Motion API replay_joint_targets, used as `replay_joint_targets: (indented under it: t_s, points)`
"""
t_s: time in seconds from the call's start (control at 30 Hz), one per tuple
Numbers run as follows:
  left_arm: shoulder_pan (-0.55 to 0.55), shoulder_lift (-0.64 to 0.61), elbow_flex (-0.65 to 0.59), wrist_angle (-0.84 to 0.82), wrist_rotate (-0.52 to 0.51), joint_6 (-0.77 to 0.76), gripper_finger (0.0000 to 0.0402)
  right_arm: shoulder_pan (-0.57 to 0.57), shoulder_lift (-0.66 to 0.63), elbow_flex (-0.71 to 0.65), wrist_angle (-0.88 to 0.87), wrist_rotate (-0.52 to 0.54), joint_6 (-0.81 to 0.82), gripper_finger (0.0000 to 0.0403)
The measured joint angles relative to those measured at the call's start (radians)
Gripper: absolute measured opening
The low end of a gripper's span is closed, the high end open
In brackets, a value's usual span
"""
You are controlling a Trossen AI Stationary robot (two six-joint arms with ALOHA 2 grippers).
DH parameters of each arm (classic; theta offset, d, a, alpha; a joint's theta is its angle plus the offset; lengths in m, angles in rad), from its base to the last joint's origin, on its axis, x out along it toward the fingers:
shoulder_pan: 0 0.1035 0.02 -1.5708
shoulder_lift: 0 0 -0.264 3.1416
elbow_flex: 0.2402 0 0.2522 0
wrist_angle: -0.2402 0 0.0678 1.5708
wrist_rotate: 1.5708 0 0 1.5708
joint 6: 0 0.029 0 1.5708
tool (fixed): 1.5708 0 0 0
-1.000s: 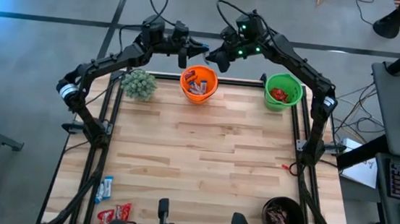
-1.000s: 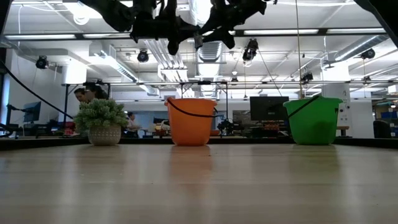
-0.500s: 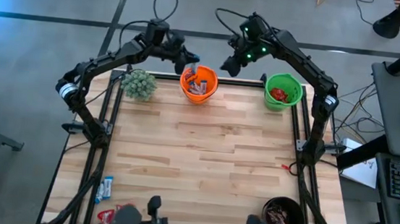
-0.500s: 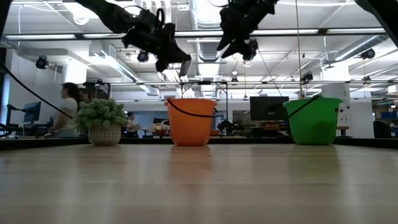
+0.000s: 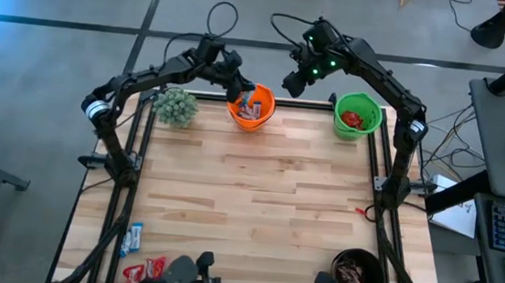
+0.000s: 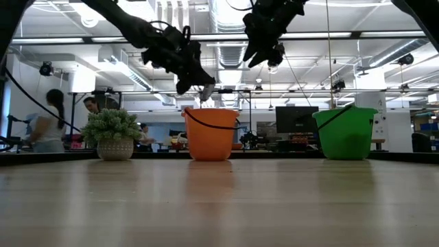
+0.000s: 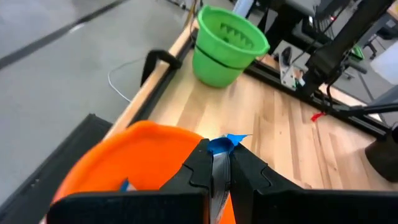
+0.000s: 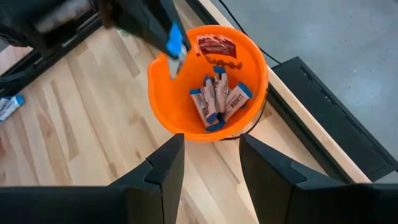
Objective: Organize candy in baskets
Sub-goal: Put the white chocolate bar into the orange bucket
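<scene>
Left hand carrying a blue-and-white candy over the orange basket

The left hand [image 7: 214, 163] is clenching a blue-and-white candy [image 7: 220, 157] and has moved from behind the orange basket [image 5: 251, 106] to hang over its rim, so release into the bars already lying there [image 8: 217, 101] is judged the next step. The right hand [image 8: 210, 163], fingers spread and holding nothing, has drawn back and is hovering above, between the orange basket and the green basket [image 5: 357, 113]. More candy [image 5: 135, 238] is waiting at the counter [image 5: 257, 197] near its left edge, across from the black basket [image 5: 356, 272]
</scene>
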State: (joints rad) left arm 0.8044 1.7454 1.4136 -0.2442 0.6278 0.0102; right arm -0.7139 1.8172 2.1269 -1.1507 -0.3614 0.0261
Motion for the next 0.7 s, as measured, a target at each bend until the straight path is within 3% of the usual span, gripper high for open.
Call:
replay_joint_targets:
  t_s: [0.3,0.7]
  points:
    - [-0.013,0.061,0.0,0.03,0.014,0.003,0.001,0.0,0.0,0.0,0.002,0.0,0.016,0.0145]
    - [-0.014,0.064,0.0,0.026,0.013,-0.019,0.0114,0.0,0.0,0.0,0.003,0.002,0.016,0.0148]
